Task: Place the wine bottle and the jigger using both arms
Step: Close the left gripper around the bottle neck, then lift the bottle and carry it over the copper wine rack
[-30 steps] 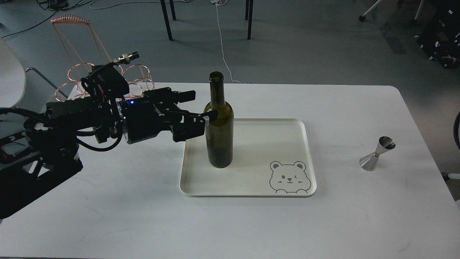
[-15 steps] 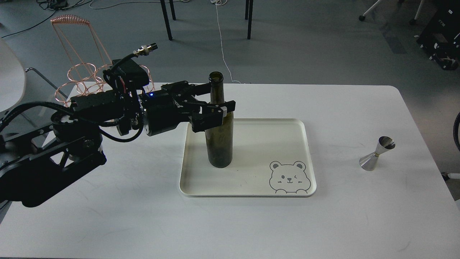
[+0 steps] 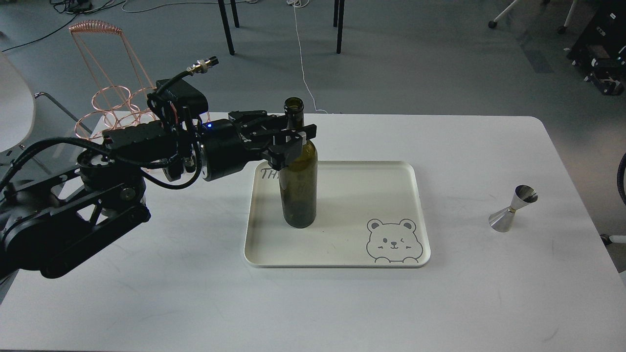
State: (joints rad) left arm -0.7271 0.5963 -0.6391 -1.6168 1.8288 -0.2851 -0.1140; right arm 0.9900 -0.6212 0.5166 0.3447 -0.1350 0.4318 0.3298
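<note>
A white table (image 3: 146, 293) stands on a grey floor, with chair legs (image 3: 227, 24) at twelve o'clock. In the head view, a cream tray (image 3: 342, 195) with a bear drawing (image 3: 393, 242) lies mid-table. The wine bottle (image 3: 298, 186) stands upright on the tray's nine o'clock side. The left gripper (image 3: 293, 131) comes in from nine o'clock, its fingers closed around the bottle's neck. The jigger (image 3: 513, 209) stands on the table at three o'clock, well apart from the tray. A copper wire rack (image 3: 112, 98) sits at ten o'clock. The right gripper is partly in sight at the top right corner.
</note>
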